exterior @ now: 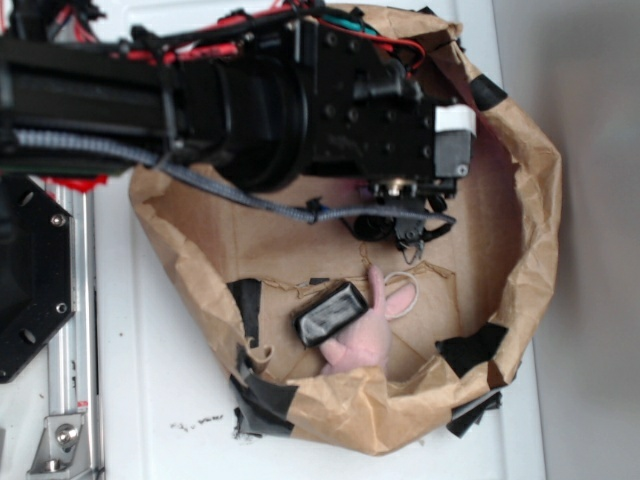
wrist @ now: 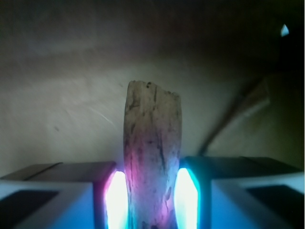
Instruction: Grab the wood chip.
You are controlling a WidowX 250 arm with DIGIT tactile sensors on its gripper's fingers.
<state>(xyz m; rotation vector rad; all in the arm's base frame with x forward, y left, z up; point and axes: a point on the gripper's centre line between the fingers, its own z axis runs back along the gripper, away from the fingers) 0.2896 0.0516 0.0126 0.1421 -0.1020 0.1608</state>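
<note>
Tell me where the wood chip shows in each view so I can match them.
Exterior: not visible; the arm hides the spot under the gripper.
Wrist: the wood chip stands centre frame, rising from the bottom edge, clamped between the two glowing pads.
Shared landmark: the brown paper, the bag floor in the exterior view and the tan backdrop behind the chip in the wrist view.

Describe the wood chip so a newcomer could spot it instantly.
Find the brown paper bin, then the black arm's gripper inside it. The wood chip stands upright, pinched between its glowing pads. It is rough, grained and pale brown, unlike the shiny black block and pink plush toy.
</note>
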